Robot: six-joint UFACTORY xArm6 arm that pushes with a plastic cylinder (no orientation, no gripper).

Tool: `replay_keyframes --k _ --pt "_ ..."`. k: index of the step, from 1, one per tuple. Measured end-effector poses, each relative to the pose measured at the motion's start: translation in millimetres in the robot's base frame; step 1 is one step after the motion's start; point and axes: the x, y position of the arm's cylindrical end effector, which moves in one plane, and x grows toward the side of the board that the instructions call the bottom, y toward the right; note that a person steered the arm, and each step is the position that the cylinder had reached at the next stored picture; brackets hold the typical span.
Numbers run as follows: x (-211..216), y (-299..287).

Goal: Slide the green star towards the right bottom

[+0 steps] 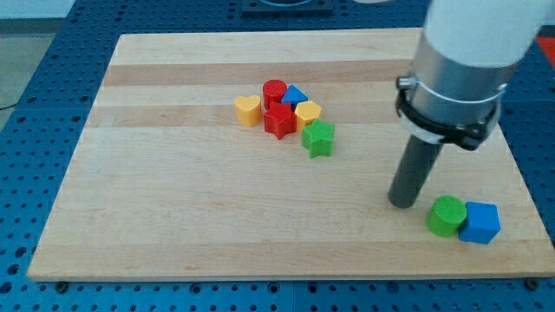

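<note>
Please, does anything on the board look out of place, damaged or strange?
Nothing stands out. The green star sits upright at the lower right edge of the central cluster, intact. My tip rests on the wooden board, well right of the star and just left of the green cylinder and blue cube.

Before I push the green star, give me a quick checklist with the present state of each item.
1. Green star in plain sight: ok.
2. My tip placed at the star's upper left, ready to push toward the bottom right: not ok; it stands well to the star's right and lower.
3. Tip clear of the green cylinder and blue cube: ok, just left of the cylinder.
4. Star free of its cluster: cannot tell; the yellow block and red star sit very close.
5. Path toward the bottom right open: not ok, cylinder and cube lie there.
</note>
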Motion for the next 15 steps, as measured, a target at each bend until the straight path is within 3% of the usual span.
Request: replay_keyframes --k 3,5,6,7,10,11,15 --pt "0 -2" --pt "21 -74" --pt "2 -128" --pt "-52 -159" --pt "-125 -143" --pt "-105 -111" --pt "-54 -76"
